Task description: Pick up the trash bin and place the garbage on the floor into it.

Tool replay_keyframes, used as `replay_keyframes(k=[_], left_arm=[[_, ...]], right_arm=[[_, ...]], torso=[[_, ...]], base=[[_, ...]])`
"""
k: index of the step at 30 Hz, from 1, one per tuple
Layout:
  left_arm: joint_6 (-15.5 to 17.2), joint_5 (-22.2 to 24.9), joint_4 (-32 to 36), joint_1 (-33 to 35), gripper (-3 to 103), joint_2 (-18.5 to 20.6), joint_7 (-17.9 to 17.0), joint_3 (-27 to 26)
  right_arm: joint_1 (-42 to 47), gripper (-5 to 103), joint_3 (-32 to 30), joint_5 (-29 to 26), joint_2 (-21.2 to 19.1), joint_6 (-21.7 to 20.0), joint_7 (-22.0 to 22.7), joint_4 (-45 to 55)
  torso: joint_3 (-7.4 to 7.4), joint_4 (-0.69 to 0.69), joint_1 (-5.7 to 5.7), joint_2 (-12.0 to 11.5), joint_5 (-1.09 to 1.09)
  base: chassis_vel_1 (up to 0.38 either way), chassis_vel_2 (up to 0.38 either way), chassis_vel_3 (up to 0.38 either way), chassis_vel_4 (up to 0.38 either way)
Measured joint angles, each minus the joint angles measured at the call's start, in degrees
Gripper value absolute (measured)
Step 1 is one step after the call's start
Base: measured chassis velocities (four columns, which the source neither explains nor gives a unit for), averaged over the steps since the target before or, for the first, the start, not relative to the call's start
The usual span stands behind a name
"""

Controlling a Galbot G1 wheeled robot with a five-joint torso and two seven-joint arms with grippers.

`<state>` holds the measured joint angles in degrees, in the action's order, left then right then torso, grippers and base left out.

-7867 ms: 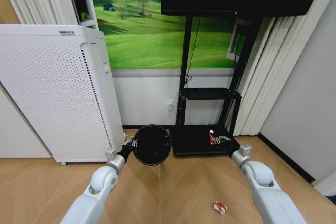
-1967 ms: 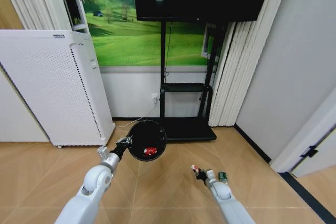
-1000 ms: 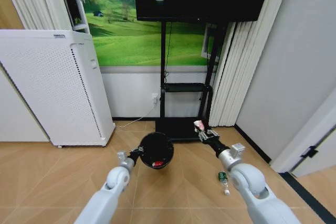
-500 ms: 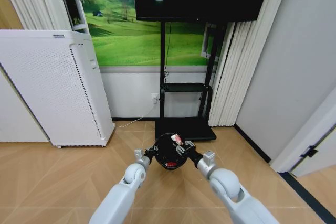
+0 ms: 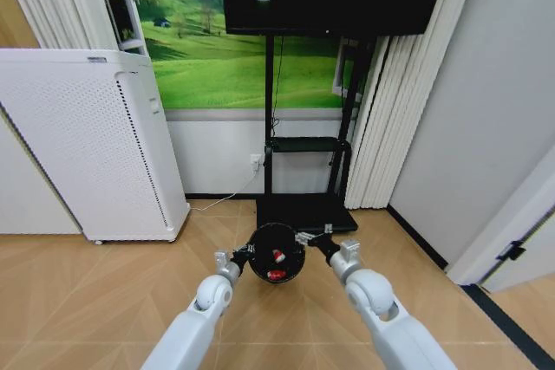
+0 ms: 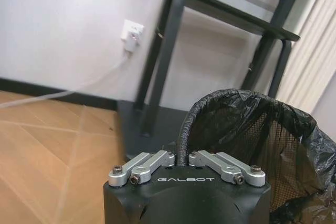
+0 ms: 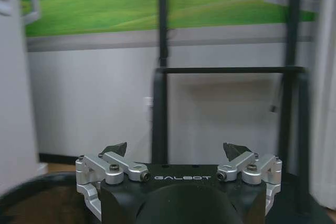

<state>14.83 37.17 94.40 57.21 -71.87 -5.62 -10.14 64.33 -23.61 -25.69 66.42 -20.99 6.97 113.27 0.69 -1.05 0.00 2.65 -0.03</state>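
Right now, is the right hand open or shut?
Open: the right hand has its fingertips spread wide, nothing between them, beside the trash bin.

The right gripper (image 5: 303,237) has let go of the wrapper (image 5: 277,256); its fingers are now spread at the bin (image 5: 260,250) rim. The wrapper lies inside with the first scrap (image 5: 274,274).

Left tool (image 5: 245,255) clamped shut, right tool (image 5: 305,239) spread wide, about a bin's width apart.

A crinkled, glossy black plastic liner drapes over the trash bin (image 6: 252,129), whose wall looks like fine mesh. The left gripper (image 6: 184,162) pairs brushed metal links with matt black casing above pale, smooth wooden floor (image 5: 104,292).
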Motion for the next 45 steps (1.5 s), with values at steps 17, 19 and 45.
replay_keyframes(k=[17, 19, 45], left_arm=[[-0.2, -2.5, 13.5, 7.8, 6, 5.3, -0.3, -7.1], [-0.2, -2.6, 13.5, 7.8, 6, 5.2, -0.4, -6.9], [-0.3, -3.3, 9.9, 5.8, 6, 3.7, -1.6, -4.6]], right_arm=[[4.9, 100, -7.4, 2.2, 2.9, 2.4, -0.9, -8.2], [4.7, 100, -7.2, 2.2, 3.0, 2.6, -1.1, -8.5], [1.7, 100, -4.7, -10.8, 3.7, 1.1, 5.2, -23.0]], torso=[[-0.01, 0.02, 0.00, 0.0, 0.02], [-0.01, 0.01, 0.00, 0.0, 0.02], [0.00, -0.02, 0.00, 0.0, 0.04]], base=[[-0.009, -0.010, 0.012, 0.010], [-0.102, -0.089, 0.076, 0.079], [-0.186, -0.208, 0.191, 0.184]])
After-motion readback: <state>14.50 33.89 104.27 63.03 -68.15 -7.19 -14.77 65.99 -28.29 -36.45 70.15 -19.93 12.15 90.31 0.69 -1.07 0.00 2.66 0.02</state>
